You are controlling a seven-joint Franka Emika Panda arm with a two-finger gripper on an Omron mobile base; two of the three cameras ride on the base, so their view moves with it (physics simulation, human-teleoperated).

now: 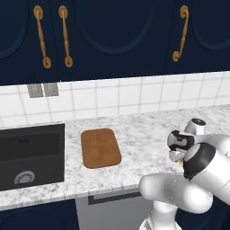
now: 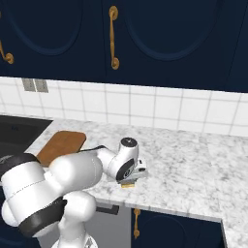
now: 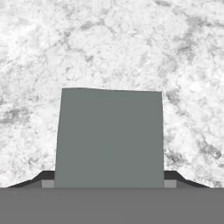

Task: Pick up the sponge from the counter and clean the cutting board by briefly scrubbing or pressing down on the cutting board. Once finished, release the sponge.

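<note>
1. Where you look along the hand, the sponge [image 3: 109,138] lies flat on the worktop [image 3: 109,43], grey-green scouring face up, with one dark fingertip [image 3: 41,178] at each side of it.
2. Claw [image 2: 130,180]: lowered over the sponge near the front edge of the worktop; fingers flank the block, but you cannot tell whether they press it.
3. Sponge, right base view: a sliver of yellow body [image 2: 128,185] shows under the claw.
4. Cutting board [image 1: 100,148]: brown wood, flat on the worktop, well apart from the claw, to its left.
5. Sink basin [image 1: 30,155]: black, just left of the cutting board.
6. Wall: white tiles [image 1: 130,96], dark blue cabinets [image 1: 112,31] above.
</note>
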